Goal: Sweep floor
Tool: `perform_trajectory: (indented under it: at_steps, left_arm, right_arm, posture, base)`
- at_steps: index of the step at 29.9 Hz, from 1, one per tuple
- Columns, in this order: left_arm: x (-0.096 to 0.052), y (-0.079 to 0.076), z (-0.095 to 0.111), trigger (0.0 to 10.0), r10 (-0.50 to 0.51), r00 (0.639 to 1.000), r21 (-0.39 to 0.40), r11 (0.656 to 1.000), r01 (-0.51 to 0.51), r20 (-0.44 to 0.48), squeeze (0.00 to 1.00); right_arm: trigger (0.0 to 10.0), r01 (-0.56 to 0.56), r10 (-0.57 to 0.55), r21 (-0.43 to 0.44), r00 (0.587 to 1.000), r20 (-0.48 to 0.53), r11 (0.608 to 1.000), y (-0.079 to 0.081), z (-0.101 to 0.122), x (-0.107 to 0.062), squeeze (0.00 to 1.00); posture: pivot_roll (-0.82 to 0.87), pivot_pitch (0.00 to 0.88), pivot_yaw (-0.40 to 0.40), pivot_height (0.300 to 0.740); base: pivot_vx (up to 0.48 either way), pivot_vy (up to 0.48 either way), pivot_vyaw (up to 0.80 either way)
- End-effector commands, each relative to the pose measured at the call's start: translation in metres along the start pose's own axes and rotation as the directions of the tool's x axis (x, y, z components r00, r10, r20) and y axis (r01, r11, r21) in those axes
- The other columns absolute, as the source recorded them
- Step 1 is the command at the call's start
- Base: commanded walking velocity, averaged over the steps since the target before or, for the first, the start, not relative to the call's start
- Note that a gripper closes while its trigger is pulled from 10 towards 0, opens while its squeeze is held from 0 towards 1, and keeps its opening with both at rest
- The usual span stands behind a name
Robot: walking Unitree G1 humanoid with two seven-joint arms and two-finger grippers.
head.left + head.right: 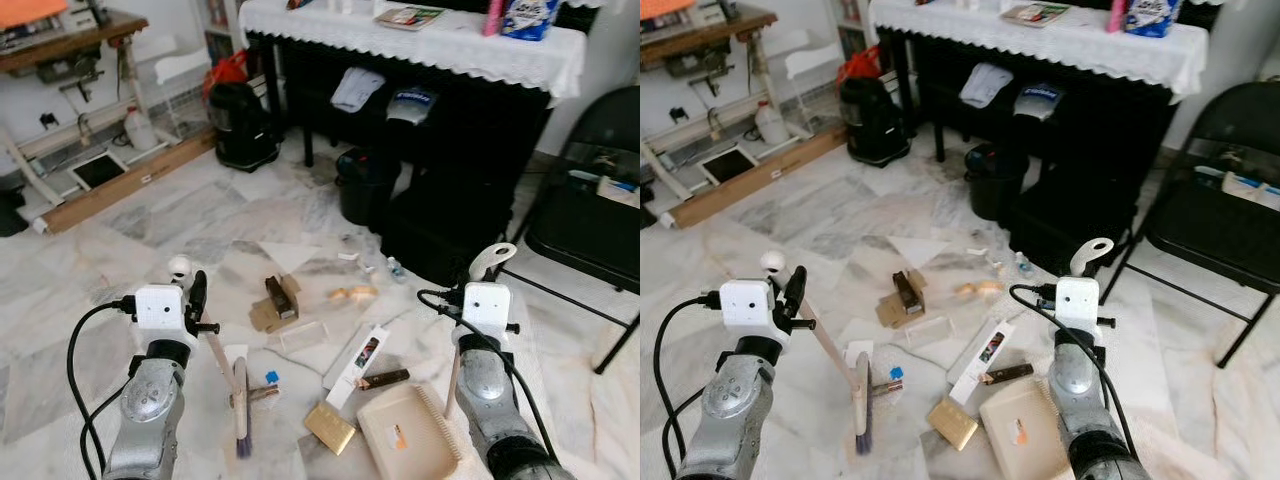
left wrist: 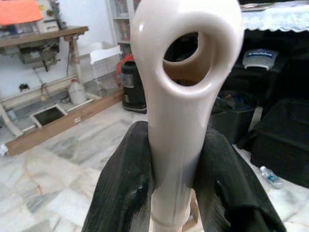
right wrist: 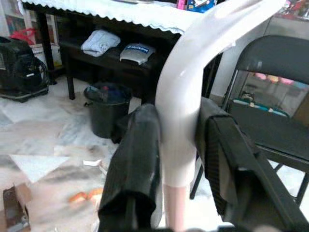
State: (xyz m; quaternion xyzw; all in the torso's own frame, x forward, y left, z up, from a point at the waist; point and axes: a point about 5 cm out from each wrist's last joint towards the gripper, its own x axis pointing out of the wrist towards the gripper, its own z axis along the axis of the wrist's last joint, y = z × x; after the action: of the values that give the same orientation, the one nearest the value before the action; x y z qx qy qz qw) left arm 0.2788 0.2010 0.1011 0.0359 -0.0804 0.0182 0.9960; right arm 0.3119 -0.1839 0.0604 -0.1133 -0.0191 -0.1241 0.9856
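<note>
— Marble floor lay strewn with litter before a black table under white lace. What did the robot hold?

— Its left gripper pinched the broom handle, the brush head resting on the floor beside a small blue scrap. Its right gripper clamped the dustpan handle.

— Why there?

— The dustpan sat flat by the 1 gold box, likely placed to receive debris swept rightward.
</note>
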Motion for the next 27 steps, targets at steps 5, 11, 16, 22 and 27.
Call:
perform_trajectory:
  at_steps: [5,11,16,22,27]
  left_arm:
    - [0.002,-0.005,0.008,10.0,-0.021,0.998,-0.003,1.0,0.021,0.051,0.0]
    - [0.002,-0.005,0.009,10.0,-0.02,0.998,-0.002,1.0,0.021,0.053,0.0]
    - [0.0,-0.006,0.01,10.0,-0.031,0.998,-0.009,0.999,0.032,0.057,0.0]
    - [-0.003,-0.006,0.011,10.0,-0.057,0.997,-0.019,0.998,0.058,0.051,0.0]
    - [-0.006,-0.008,0.011,10.0,-0.1,0.995,-0.023,0.995,0.1,0.028,0.0]
  right_arm:
    - [10.0,0.001,-0.001,-0.002,1.0,0.018,1.0,-0.002,0.001,0.0,0.0]
    - [10.0,-0.002,0.003,-0.007,1.0,0.009,1.0,-0.003,-0.002,-0.002,0.0]
    - [10.0,0.0,0.0,-0.013,1.0,-0.002,1.0,-0.005,-0.006,-0.006,0.0]
    - [10.0,-0.006,0.005,-0.024,1.0,-0.03,1.0,-0.003,-0.015,-0.013,0.0]
    - [10.0,-0.015,0.013,-0.036,0.999,-0.044,0.999,-0.003,-0.019,-0.016,0.0]
  posture:
    - [-0.03,0.015,0.057,0.74]
    - [-0.03,0.026,0.056,0.74]
    - [-0.02,0.039,0.058,0.74]
    - [-0.01,0.058,0.064,0.74]
    - [0.0,0.072,0.067,0.74]
  base:
    - [0.0,0.0,0.0]
    - [0.0,0.0,0.0]
    - [0.0,0.0,0.0]
    - [0.0,0.0,0.0]
    - [0.0,0.0,0.0]
